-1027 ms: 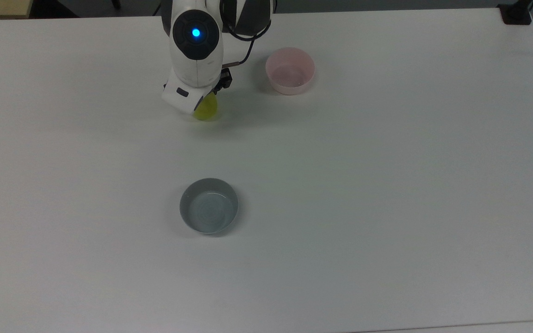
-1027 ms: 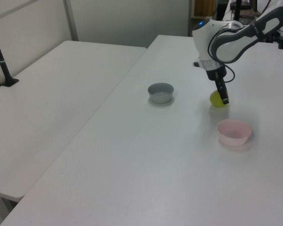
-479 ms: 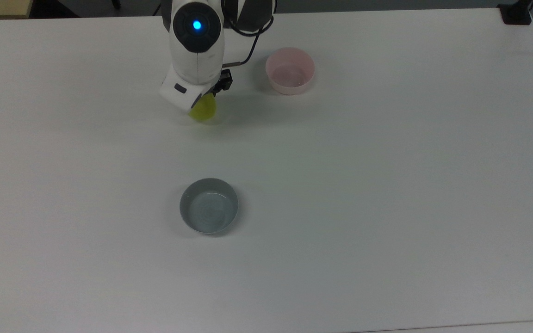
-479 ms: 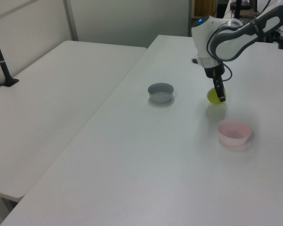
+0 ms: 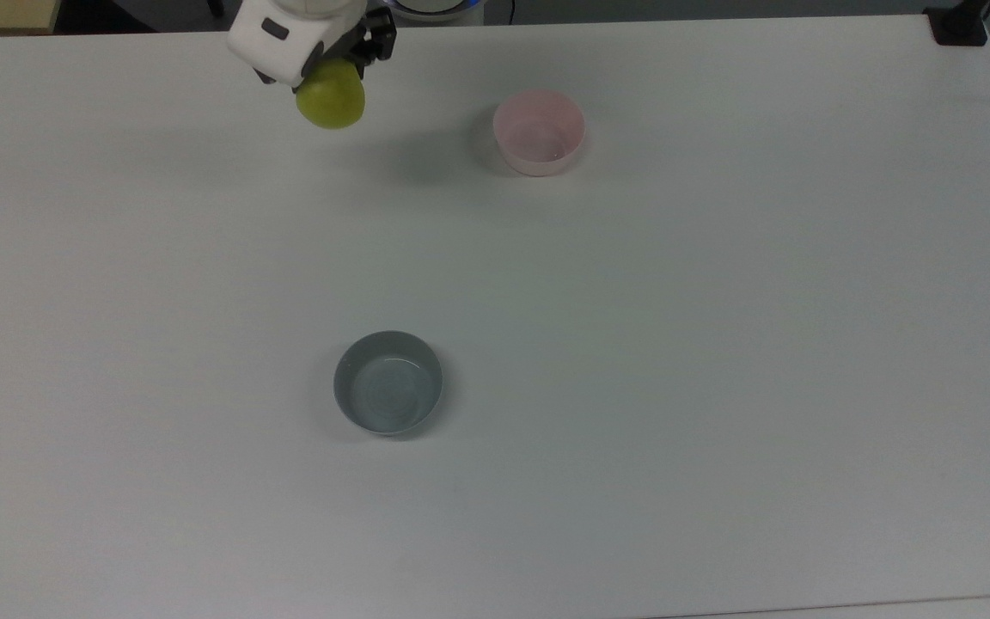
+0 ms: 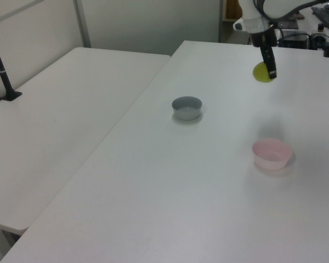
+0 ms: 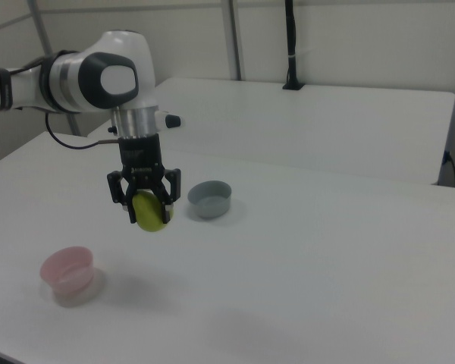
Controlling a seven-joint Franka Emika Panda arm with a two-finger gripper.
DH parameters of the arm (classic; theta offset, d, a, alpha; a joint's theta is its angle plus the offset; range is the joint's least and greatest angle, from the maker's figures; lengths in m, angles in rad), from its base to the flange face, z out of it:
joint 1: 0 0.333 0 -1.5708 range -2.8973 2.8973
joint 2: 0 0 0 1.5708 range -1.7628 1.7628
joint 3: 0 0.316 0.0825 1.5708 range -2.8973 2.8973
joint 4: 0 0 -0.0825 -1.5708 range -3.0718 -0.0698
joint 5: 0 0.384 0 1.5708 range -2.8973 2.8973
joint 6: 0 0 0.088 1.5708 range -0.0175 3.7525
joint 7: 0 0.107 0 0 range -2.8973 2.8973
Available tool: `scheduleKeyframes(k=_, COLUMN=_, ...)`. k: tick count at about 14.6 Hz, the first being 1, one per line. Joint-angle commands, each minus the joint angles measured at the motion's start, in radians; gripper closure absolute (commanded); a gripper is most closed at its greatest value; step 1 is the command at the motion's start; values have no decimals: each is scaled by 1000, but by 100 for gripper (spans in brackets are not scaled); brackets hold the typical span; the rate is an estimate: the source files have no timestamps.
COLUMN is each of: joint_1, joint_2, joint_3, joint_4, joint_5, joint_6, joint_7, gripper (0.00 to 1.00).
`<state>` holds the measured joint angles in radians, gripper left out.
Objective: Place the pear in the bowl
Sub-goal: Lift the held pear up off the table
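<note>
The yellow-green pear (image 5: pixel 331 103) (image 6: pixel 260 72) (image 7: pixel 150 212) hangs well above the table, held between the fingers of my gripper (image 5: pixel 336 64) (image 6: pixel 271 71) (image 7: pixel 148 212), which is shut on it. The pale pink bowl (image 5: pixel 539 131) (image 6: pixel 272 153) (image 7: pixel 67 272) stands empty on the white table (image 5: pixel 632 344), to the right of the pear in the top view and lower left of it in the right view. The pear's shadow falls on the table to the top view's left of the bowl.
A grey-blue bowl (image 5: pixel 388 394) (image 6: pixel 186 107) (image 7: pixel 210 198) stands empty near the table's middle. A second white table (image 6: pixel 60 109) adjoins on the left view's left. A black post (image 7: pixel 290 45) stands on the far table in the right view.
The gripper has lifted the pear from just above the table to high over it, and it has moved toward the top view's upper left.
</note>
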<state>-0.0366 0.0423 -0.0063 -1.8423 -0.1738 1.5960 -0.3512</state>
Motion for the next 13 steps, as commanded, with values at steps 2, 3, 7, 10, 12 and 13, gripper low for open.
scheduleKeyframes(k=2, joint_1=67, joint_2=22, joint_3=8, joint_4=26, joint_5=45, joint_6=-53, joint_7=10, gripper=81)
scheduleKeyframes(k=3, joint_1=107, joint_2=28, joint_3=11, joint_4=28, joint_5=49, joint_6=-76, joint_7=40, gripper=81)
scheduleKeyframes(k=7, joint_1=225, joint_2=22, joint_3=19, joint_4=29, joint_5=118, joint_6=-160, joint_7=60, gripper=81)
scheduleKeyframes(k=10, joint_1=328, joint_2=33, joint_3=20, joint_4=6, joint_5=138, joint_6=-165, joint_7=127, gripper=80)
scheduleKeyframes(k=12, joint_1=348, joint_2=33, joint_3=61, joint_4=-6, joint_5=174, joint_6=-183, joint_7=130, gripper=80)
scheduleKeyframes(k=13, joint_1=350, joint_2=42, joint_3=62, joint_4=-3, joint_5=189, joint_6=-188, joint_7=136, gripper=80)
